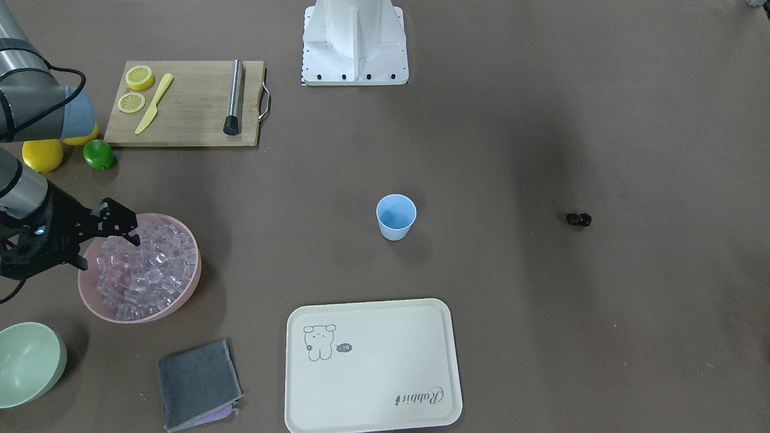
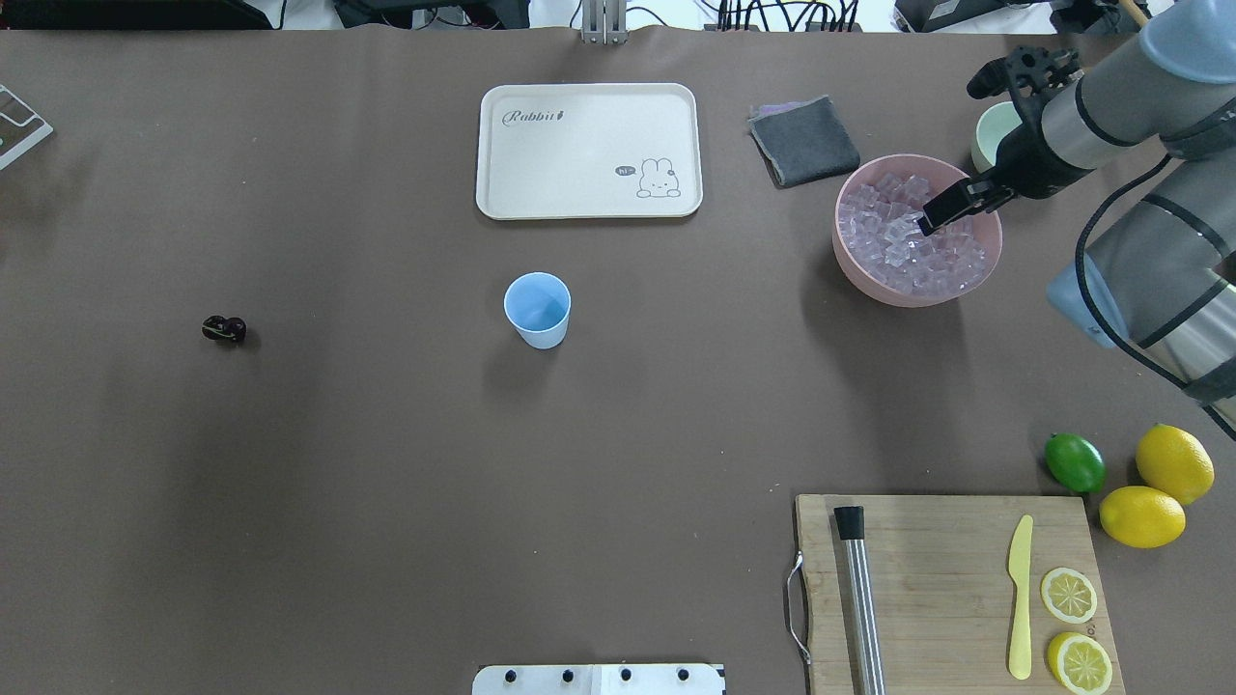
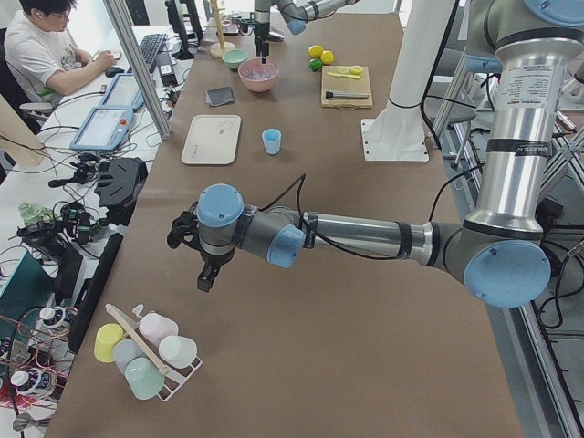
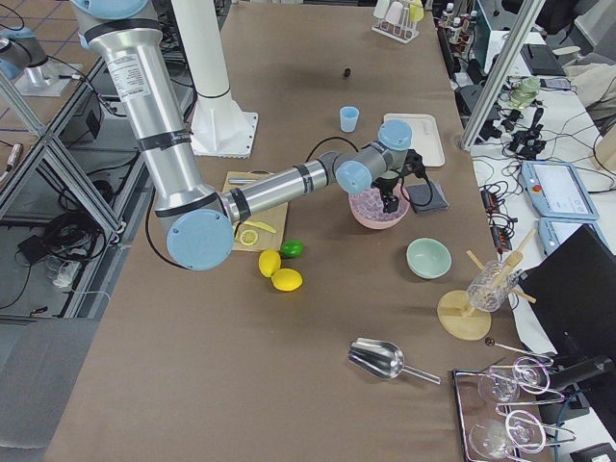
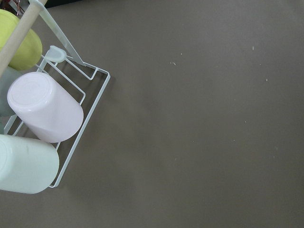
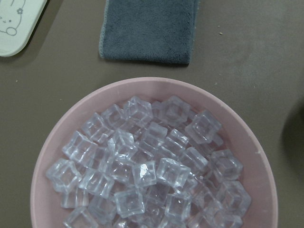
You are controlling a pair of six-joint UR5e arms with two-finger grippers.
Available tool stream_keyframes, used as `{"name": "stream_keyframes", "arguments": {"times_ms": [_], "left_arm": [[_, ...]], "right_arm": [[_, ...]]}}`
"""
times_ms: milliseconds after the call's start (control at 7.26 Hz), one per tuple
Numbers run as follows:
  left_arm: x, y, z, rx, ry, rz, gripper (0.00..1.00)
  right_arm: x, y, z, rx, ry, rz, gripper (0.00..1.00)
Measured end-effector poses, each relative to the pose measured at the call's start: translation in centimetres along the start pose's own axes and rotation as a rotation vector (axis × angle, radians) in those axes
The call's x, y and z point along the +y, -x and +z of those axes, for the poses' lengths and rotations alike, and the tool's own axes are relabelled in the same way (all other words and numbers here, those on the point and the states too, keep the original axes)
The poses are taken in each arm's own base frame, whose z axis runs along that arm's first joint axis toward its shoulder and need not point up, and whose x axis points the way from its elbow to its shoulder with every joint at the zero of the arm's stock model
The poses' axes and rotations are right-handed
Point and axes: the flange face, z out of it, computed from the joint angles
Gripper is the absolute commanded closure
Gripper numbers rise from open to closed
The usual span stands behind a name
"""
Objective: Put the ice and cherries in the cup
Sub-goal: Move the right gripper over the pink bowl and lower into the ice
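Observation:
The ice (image 1: 147, 267) fills a wide pink bowl (image 1: 192, 288), also seen close in the right wrist view (image 6: 142, 175). My right gripper (image 1: 108, 248) hangs open just above the ice at the bowl's robot-side edge, holding nothing; one finger (image 2: 951, 203) shows over the cubes. The light-blue cup (image 1: 396, 218) stands upright and empty at mid-table (image 2: 538, 309). The dark cherries (image 1: 579, 219) lie alone on the table on my left side (image 2: 224, 329). My left gripper (image 3: 190, 260) hovers far off near a cup rack; it is open.
A cream tray (image 1: 373, 367) lies beyond the cup. A grey cloth (image 1: 198, 385) and a pale green bowl (image 1: 27, 361) sit by the pink bowl. A cutting board (image 1: 186, 102) holds lemon slices, knife and muddler; a lime (image 1: 98, 154) and lemons lie beside it. A wire cup rack (image 5: 71, 85) lies below my left wrist.

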Motion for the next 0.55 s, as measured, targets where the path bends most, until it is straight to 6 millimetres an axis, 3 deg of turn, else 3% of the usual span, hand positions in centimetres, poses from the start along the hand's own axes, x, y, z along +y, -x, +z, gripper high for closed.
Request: {"name": "stream_keyframes", "arguments": {"times_ms": [551], "left_arm": [[-0.3, 0.0, 0.1, 0.0, 0.002, -0.001, 0.02]], "right_arm": [[-1.2, 3.5, 4.0, 0.072, -0.013, -0.004, 0.02]]}}
